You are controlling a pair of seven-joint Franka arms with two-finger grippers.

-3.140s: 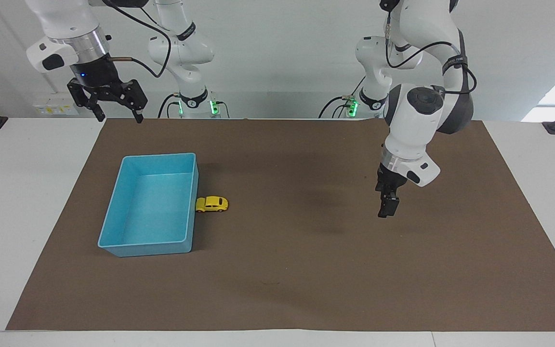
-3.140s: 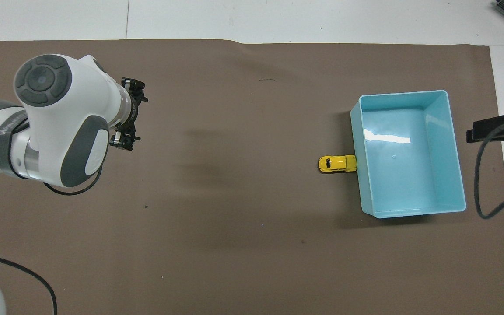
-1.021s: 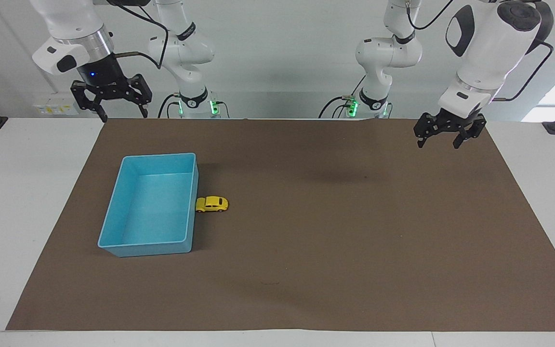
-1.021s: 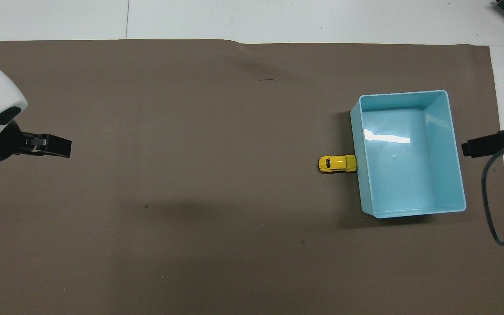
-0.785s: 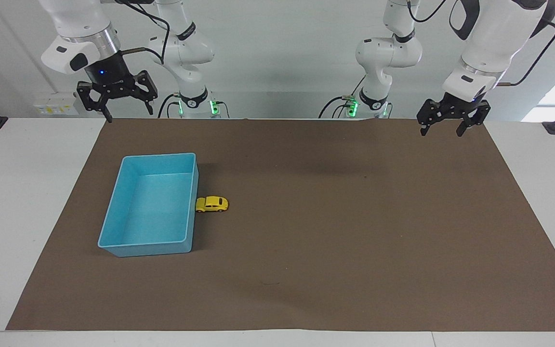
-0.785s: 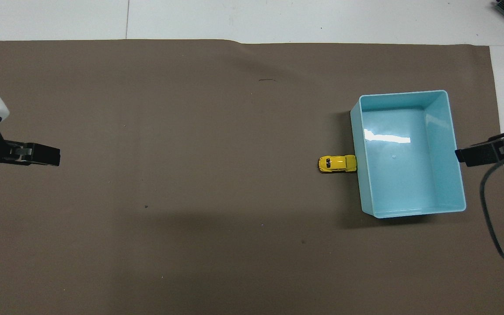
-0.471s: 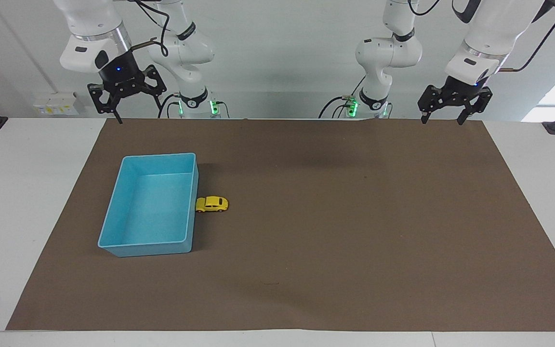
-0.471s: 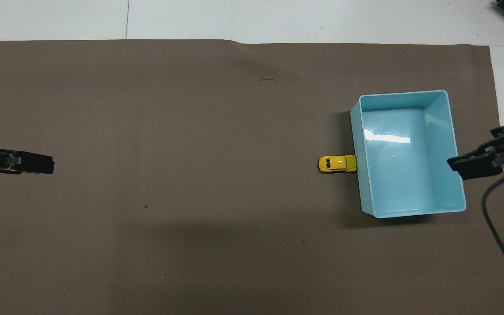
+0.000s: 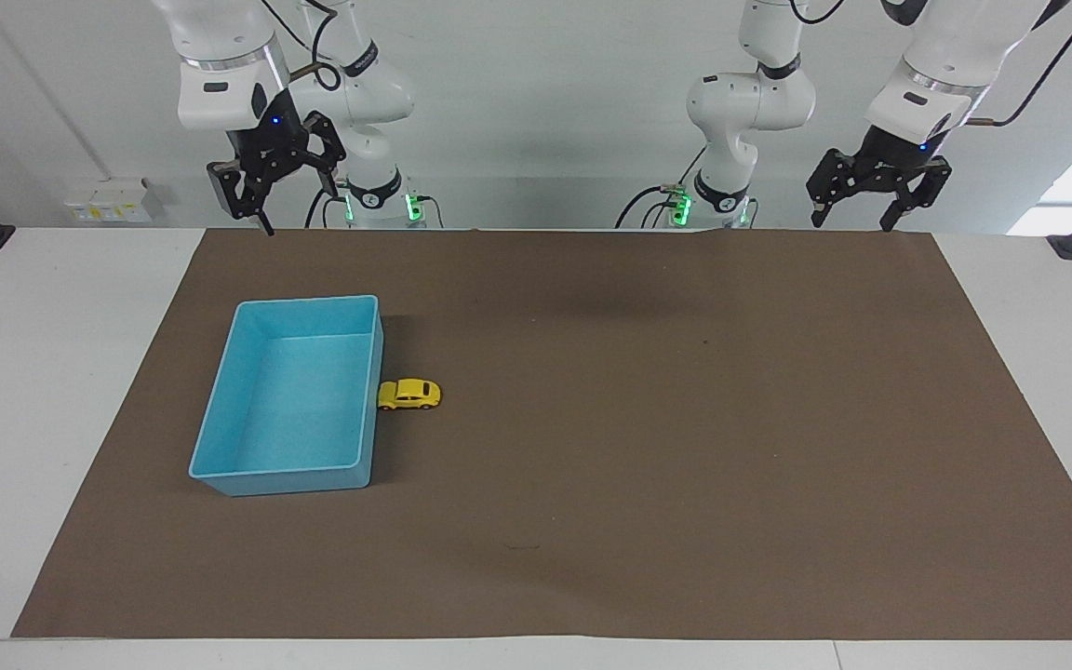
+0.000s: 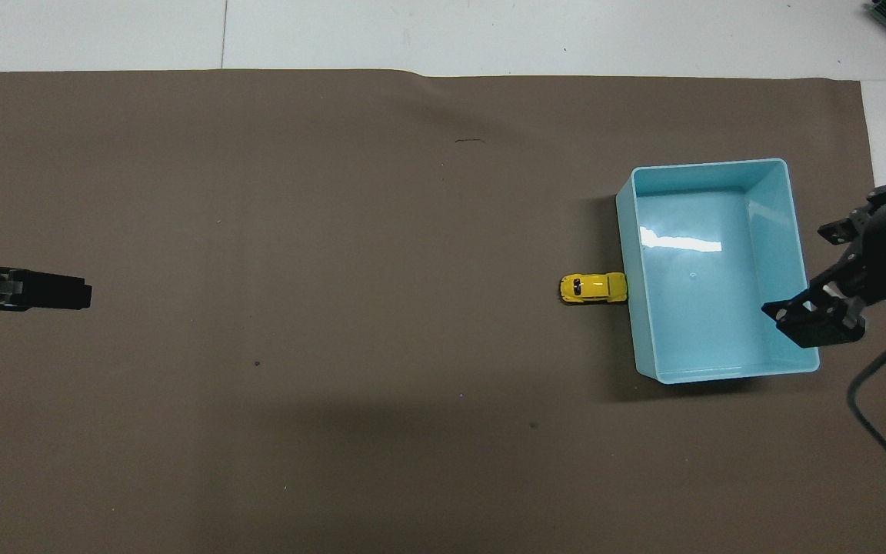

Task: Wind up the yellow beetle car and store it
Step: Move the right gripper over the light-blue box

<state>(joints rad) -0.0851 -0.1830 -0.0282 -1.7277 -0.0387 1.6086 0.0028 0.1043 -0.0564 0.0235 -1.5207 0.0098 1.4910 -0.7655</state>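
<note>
- The yellow beetle car [image 9: 409, 395] stands on its wheels on the brown mat [image 9: 648, 447], toward the right arm's end of the table. One end of the car touches the long outer wall of the blue bin [image 9: 287, 479], about at the middle of this wall.
- The blue bin lies on the same mat, with nothing in it, and its long walls run from the robots' edge of the mat toward the other long edge.
- The right gripper [image 9: 257, 200] is up in the air at the right arm's end of the mat, about midway between its long edges. Its fingers are apart and hold nothing. The wrist points down and is turned, so the claw shows slantwise in the facing view. In the overhead view the right gripper [image 10: 824, 319] covers the bin's wall at the mat's short edge.
- The left gripper [image 9: 855, 219] hangs high at the left arm's end of the mat, about midway between its long edges. Its fingers are spread wide, point down and hold nothing. The forearm above it leans up and outward.
- Both grippers are well apart from the car and well apart from each other.
</note>
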